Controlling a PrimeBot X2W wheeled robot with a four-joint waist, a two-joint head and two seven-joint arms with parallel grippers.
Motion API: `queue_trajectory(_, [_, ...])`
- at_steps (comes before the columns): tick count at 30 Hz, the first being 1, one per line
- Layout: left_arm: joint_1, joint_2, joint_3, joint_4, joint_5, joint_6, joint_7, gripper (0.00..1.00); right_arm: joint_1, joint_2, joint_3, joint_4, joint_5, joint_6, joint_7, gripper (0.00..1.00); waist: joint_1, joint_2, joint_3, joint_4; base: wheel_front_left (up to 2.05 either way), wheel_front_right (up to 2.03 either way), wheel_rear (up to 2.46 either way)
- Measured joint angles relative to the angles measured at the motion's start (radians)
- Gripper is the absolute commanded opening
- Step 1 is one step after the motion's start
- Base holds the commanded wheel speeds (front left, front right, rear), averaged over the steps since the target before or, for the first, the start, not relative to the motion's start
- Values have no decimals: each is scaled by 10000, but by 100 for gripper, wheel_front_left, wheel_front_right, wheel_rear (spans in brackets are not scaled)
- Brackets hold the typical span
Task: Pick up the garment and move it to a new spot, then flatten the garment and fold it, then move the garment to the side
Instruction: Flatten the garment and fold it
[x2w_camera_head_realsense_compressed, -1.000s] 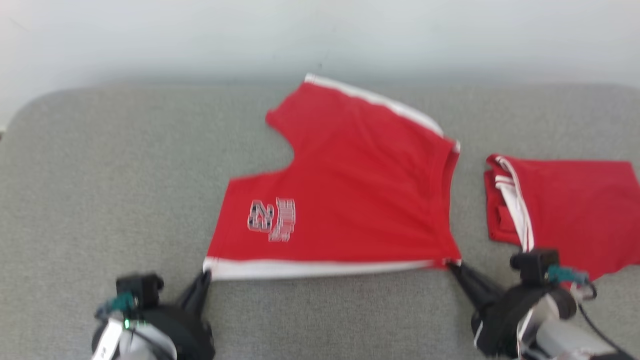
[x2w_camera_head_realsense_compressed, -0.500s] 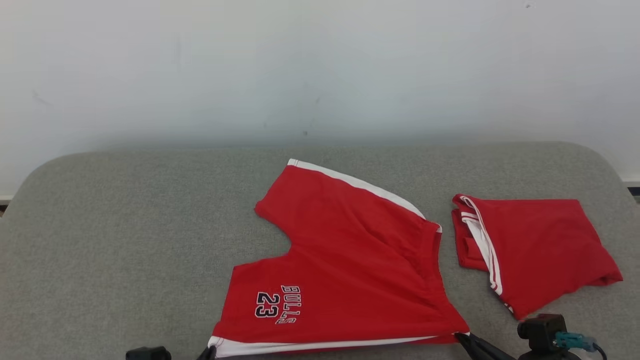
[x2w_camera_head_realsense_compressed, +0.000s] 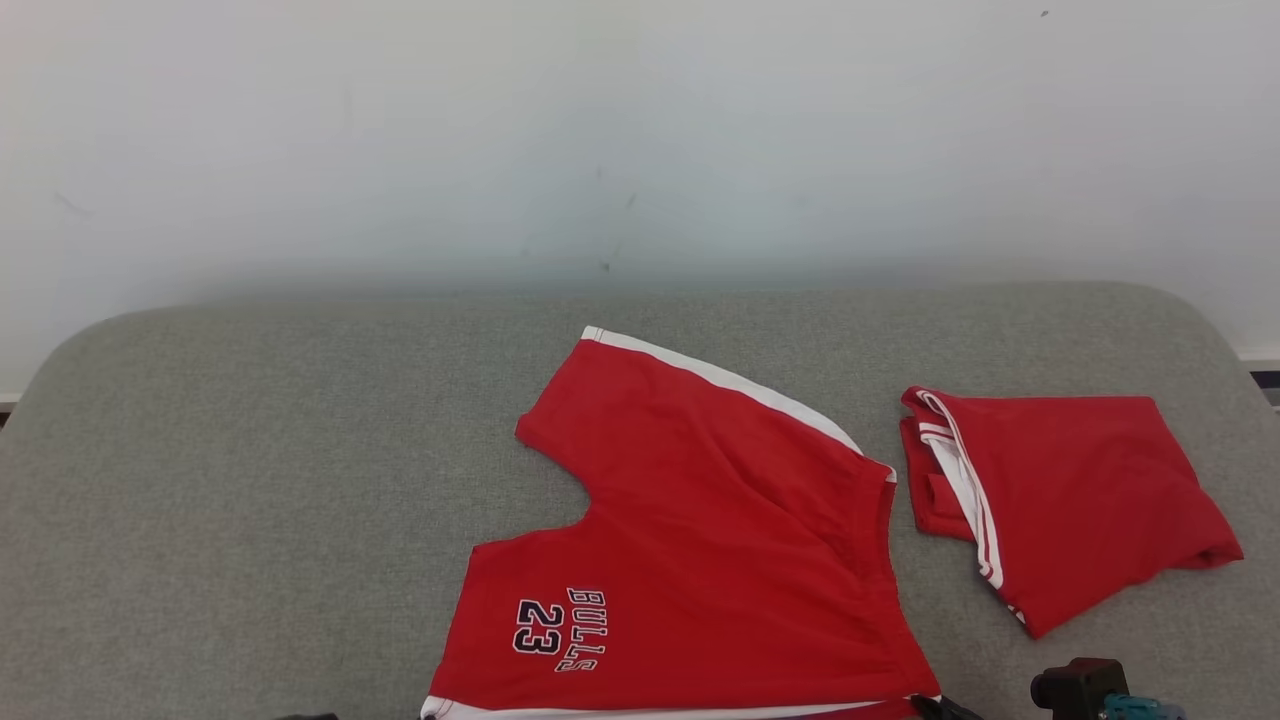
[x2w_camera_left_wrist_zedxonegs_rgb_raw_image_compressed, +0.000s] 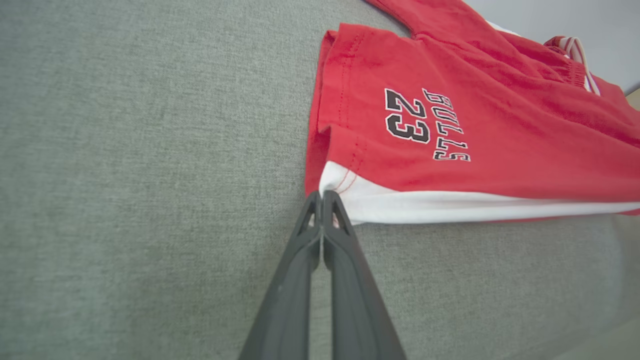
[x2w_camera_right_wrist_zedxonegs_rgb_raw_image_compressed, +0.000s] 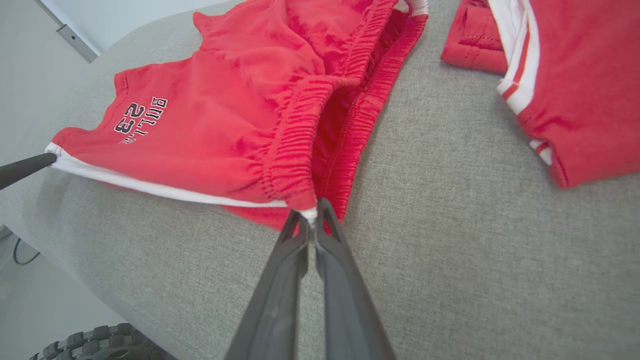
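Red shorts, white trim, 23 print.

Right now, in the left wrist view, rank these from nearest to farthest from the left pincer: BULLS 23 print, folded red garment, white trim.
1. white trim of the shorts: pinched by the left pincer.
2. BULLS 23 print: just beyond, up-right.
3. folded red garment: far top-right corner.

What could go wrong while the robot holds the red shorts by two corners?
The left gripper and right gripper each pinch just a tiny corner of the shorts, so the cloth might slip out. The waistband gapes open and wrinkled, so a fold might come out lumpy. The folded red garment lies close by and might get bumped.
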Motion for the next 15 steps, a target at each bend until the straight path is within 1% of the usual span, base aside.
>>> queue_trajectory(1, [0,0,0,0,0,0,0,0,0,0,0,0,0,0,0,0,0,0,0,0,0,0,0])
queue_trajectory(2, [0,8,6,-31,2,44,35,0,-5,10,0,0,-19,-31,2,36,0,0,7,21,0,0,0])
queue_trajectory(3, [0,13,19,-40,-2,115,105,20,-10,15,8,-6,-48,-36,2,84,0,0,13,36,0,0,0])
queue_trajectory(4, [7,27,36,-79,-13,128,174,100,-9,13,19,-13,-98,-111,4,100,-1,0,23,63,0,0,0])
queue_trajectory(9, [40,199,109,-201,-134,251,297,100,-8,-75,-4,-67,-98,-123,12,100,0,0,36,102,0,0,0])
queue_trajectory(12, [146,280,217,-355,-301,301,337,100,7,-259,-121,-153,-54,-169,12,100,0,0,41,111,0,0,0])
queue_trajectory(15, [216,328,293,-566,-293,474,318,100,47,-474,-257,-332,8,-201,6,100,0,0,44,113,0,0,0])
